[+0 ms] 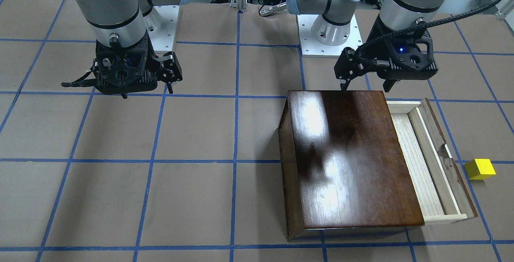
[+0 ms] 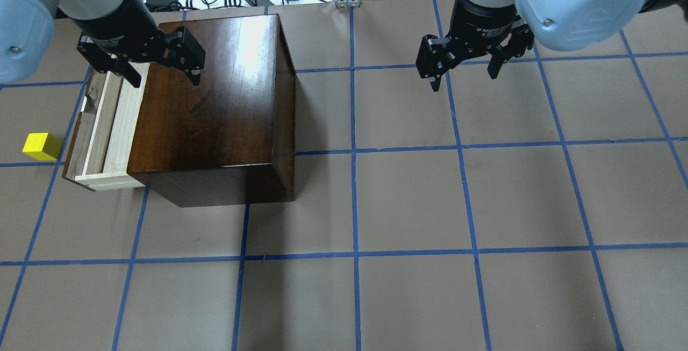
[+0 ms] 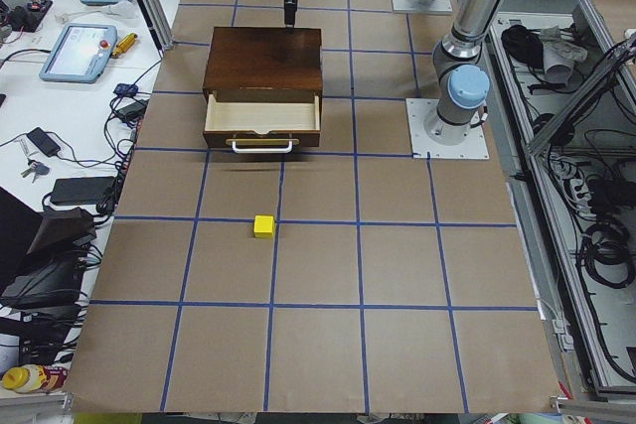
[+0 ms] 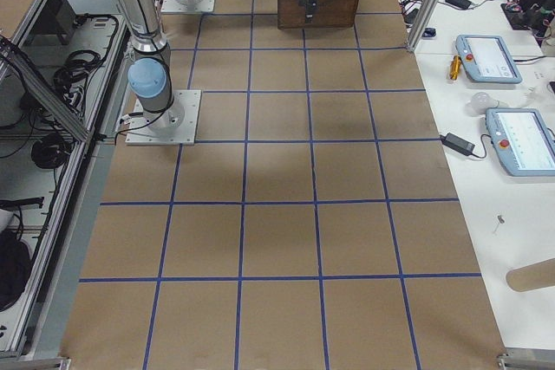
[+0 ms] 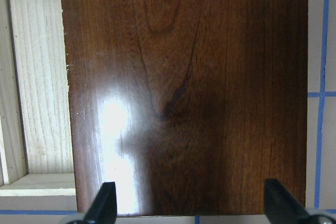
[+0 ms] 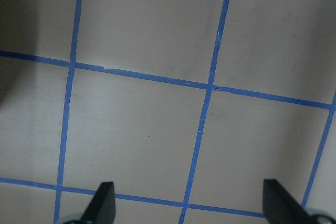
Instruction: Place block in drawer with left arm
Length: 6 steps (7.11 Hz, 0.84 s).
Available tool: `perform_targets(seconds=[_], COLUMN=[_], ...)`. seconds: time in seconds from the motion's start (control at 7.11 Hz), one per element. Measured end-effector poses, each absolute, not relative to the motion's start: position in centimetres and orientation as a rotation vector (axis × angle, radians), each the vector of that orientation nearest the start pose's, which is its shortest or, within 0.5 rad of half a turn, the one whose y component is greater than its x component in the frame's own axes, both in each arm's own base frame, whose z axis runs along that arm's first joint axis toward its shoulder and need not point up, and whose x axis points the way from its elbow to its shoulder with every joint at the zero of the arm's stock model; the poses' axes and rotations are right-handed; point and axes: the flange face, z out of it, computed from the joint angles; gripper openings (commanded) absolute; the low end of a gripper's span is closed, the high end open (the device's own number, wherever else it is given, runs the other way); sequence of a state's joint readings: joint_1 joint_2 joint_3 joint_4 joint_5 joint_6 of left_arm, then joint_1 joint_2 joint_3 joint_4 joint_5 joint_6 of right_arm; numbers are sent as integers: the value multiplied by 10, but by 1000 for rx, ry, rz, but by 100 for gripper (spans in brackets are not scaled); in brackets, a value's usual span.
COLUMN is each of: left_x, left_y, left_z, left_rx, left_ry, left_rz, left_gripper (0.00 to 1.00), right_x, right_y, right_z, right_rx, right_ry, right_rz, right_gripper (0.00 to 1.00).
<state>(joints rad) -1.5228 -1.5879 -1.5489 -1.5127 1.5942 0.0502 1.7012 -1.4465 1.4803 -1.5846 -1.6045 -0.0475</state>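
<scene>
Front view: left gripper [image 1: 365,86] hangs over the robot-side edge of the dark wooden box [image 1: 349,153], jaws wide open, holding nothing. The drawer [image 1: 415,161] is pulled partway out of the box's right side. The yellow block [image 1: 480,169] sits on the table [image 1: 120,153] just right of the drawer's front panel, not touching. The right gripper [image 1: 120,89] is well apart to the left, jaws wide, holding nothing

Overhead: one left-gripper finger is over the drawer tray, the other over the box top

Left side view: drawer has a pale handle [image 3: 263,145]; block lies nearer the camera, apart from it

Left wrist: glossy box top fills the frame, fingertips [image 5: 105,205] spread wide, nothing between

Right wrist: blue tape lines [image 6: 210,87] on the table, tips spread wide
</scene>
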Motion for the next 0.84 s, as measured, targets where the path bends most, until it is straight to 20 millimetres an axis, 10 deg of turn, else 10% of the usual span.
perform_targets(seconds=[0.28,0.84], left_x=[-96,80], left_y=[-513,-527], left_z=[497,479], left_rx=[42,365], left_ry=[3110,3088], left_rz=[-96,-25], left_gripper=[100,100], right_x=[199,199], right_y=[-521,-521], right_z=[470,469], right_rx=[-281,-283], right_ry=[3164,3163], right_rz=[29,29], right_gripper=[100,100])
